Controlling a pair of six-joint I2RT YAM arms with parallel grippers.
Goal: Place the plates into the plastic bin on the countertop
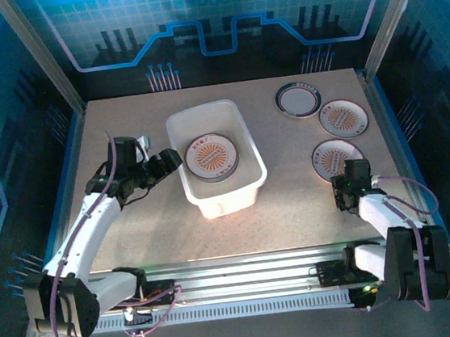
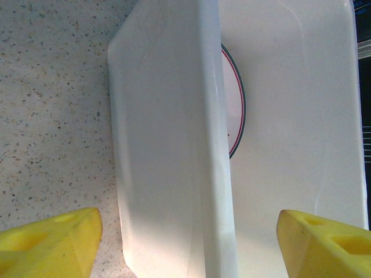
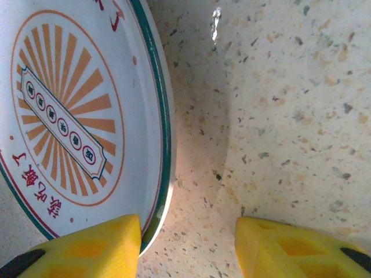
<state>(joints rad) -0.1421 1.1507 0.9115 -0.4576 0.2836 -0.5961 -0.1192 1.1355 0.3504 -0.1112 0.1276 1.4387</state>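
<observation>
Countertop: plastic bin contained stacked plates. Left gripper gaped astride bin wall, gripping nothing; right gripper spread empty at another plate.

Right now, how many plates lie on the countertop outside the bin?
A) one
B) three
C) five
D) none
B: in the top view a green-rimmed plate and two orange-centred plates lie on the countertop, to the right of the plastic bin.
</observation>
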